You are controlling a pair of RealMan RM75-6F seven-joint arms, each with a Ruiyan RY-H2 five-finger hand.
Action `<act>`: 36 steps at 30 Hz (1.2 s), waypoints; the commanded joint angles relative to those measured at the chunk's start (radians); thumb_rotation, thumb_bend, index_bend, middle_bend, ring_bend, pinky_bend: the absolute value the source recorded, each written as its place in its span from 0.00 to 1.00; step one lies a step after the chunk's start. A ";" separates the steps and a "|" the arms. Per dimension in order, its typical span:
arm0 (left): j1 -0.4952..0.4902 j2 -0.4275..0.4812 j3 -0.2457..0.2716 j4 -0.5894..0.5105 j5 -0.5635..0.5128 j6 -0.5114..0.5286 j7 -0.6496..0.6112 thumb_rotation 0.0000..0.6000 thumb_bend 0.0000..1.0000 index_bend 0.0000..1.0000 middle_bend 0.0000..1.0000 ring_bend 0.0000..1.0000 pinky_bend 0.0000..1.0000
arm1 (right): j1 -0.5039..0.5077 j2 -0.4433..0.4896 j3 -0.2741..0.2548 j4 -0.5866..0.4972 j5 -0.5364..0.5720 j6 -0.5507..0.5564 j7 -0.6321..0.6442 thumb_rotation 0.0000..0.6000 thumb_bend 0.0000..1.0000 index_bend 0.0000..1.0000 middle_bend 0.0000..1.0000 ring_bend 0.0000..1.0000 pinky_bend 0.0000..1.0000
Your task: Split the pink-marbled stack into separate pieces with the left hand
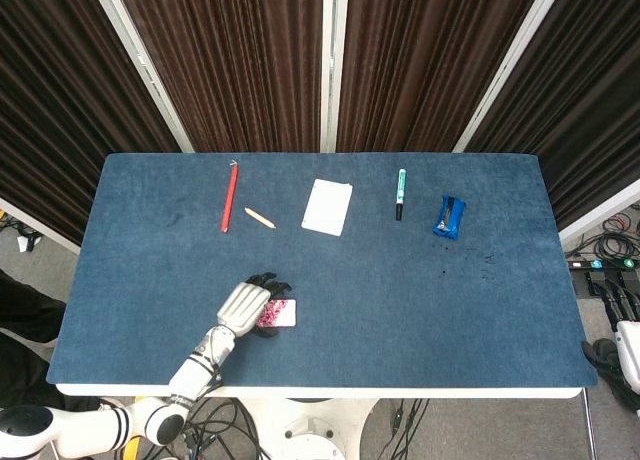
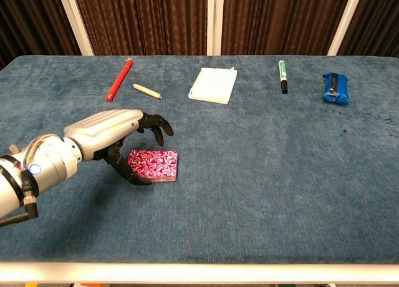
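Pink-marbled stack (image 2: 153, 165) lies under left robot hand (image 2: 118, 137); fingers spread, grasping nothing.

The pink-marbled stack (image 2: 153, 165) lies flat, still one block, beneath the curled fingers (image 2: 157, 127), thumb at its near-left edge.

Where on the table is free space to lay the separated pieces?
Free: the broad cloth right of the pink-marbled stack, below the white pad and green marker. Crowded: the far row and around the left hand.
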 commanded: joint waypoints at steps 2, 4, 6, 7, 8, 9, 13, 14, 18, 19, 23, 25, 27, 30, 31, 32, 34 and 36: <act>0.000 -0.003 0.003 0.006 -0.004 0.000 0.005 1.00 0.08 0.26 0.34 0.14 0.22 | -0.001 0.000 0.000 0.000 0.000 0.000 0.000 1.00 0.22 0.03 0.00 0.00 0.00; 0.001 -0.005 0.005 0.009 -0.006 0.000 0.003 1.00 0.08 0.26 0.35 0.14 0.22 | -0.001 0.000 0.000 0.001 0.001 0.000 0.001 1.00 0.22 0.03 0.00 0.00 0.00; 0.001 -0.007 0.004 0.015 -0.008 -0.001 0.002 1.00 0.09 0.26 0.36 0.15 0.22 | 0.000 -0.001 0.000 0.002 0.002 -0.003 0.002 1.00 0.22 0.03 0.00 0.00 0.00; 0.000 -0.009 0.003 0.018 -0.009 -0.001 0.001 1.00 0.09 0.26 0.36 0.15 0.22 | 0.000 -0.001 0.000 0.002 0.002 -0.004 0.002 1.00 0.22 0.03 0.00 0.00 0.00; 0.000 -0.010 0.003 0.020 -0.009 -0.002 -0.001 1.00 0.09 0.26 0.36 0.15 0.22 | 0.000 -0.001 0.000 0.002 0.003 -0.004 0.001 1.00 0.22 0.03 0.00 0.00 0.00; 0.000 -0.010 0.004 0.020 -0.009 -0.002 -0.002 1.00 0.09 0.27 0.36 0.15 0.22 | 0.000 -0.001 0.000 0.002 0.003 -0.004 0.001 1.00 0.22 0.03 0.00 0.00 0.00; 0.000 -0.010 0.004 0.022 -0.008 0.000 -0.006 1.00 0.10 0.27 0.36 0.15 0.22 | -0.001 -0.002 0.000 0.003 0.003 -0.003 0.000 1.00 0.22 0.03 0.00 0.00 0.00; 0.000 -0.010 0.005 0.022 -0.008 0.001 -0.006 1.00 0.11 0.27 0.36 0.15 0.22 | -0.001 -0.002 0.000 0.003 0.003 -0.003 0.000 1.00 0.22 0.03 0.00 0.00 0.00; 0.001 -0.011 0.006 0.025 -0.011 -0.001 -0.008 1.00 0.13 0.27 0.36 0.15 0.22 | 0.000 -0.002 0.001 0.004 0.006 -0.005 0.000 1.00 0.22 0.03 0.00 0.00 0.00; 0.001 -0.011 0.006 0.026 -0.012 -0.001 -0.010 1.00 0.14 0.27 0.36 0.15 0.22 | 0.000 -0.002 0.001 0.004 0.007 -0.005 0.000 1.00 0.22 0.03 0.00 0.00 0.00; 0.002 -0.012 0.007 0.029 -0.010 0.001 -0.016 1.00 0.16 0.28 0.37 0.15 0.22 | 0.000 -0.003 0.001 0.006 0.008 -0.007 0.002 1.00 0.22 0.03 0.00 0.00 0.00; 0.003 -0.014 0.007 0.030 -0.008 0.003 -0.021 1.00 0.17 0.28 0.37 0.15 0.22 | 0.000 -0.004 0.001 0.007 0.008 -0.007 0.002 1.00 0.22 0.03 0.00 0.00 0.00; 0.003 -0.016 0.008 0.033 -0.007 0.004 -0.025 1.00 0.18 0.29 0.38 0.15 0.22 | 0.000 -0.004 0.001 0.008 0.010 -0.009 0.003 1.00 0.22 0.03 0.00 0.00 0.00; 0.004 -0.018 0.010 0.038 -0.005 0.005 -0.025 1.00 0.19 0.30 0.38 0.16 0.22 | 0.000 -0.004 0.001 0.008 0.011 -0.010 0.002 1.00 0.22 0.03 0.00 0.00 0.00; 0.005 -0.020 0.010 0.041 -0.005 0.007 -0.025 1.00 0.19 0.30 0.39 0.16 0.22 | 0.000 -0.004 0.002 0.009 0.012 -0.011 0.002 1.00 0.22 0.03 0.00 0.00 0.00; 0.006 -0.020 0.011 0.043 -0.005 0.007 -0.026 1.00 0.20 0.31 0.39 0.17 0.22 | -0.001 -0.004 0.002 0.010 0.013 -0.011 0.003 1.00 0.22 0.03 0.00 0.00 0.00; 0.007 -0.022 0.012 0.046 -0.005 0.008 -0.029 1.00 0.20 0.31 0.40 0.17 0.22 | -0.001 -0.004 0.002 0.011 0.016 -0.012 0.004 1.00 0.22 0.03 0.00 0.00 0.00; 0.008 -0.023 0.012 0.049 -0.005 0.008 -0.033 1.00 0.21 0.31 0.40 0.17 0.22 | -0.001 -0.004 0.003 0.011 0.018 -0.013 0.003 1.00 0.22 0.03 0.00 0.00 0.00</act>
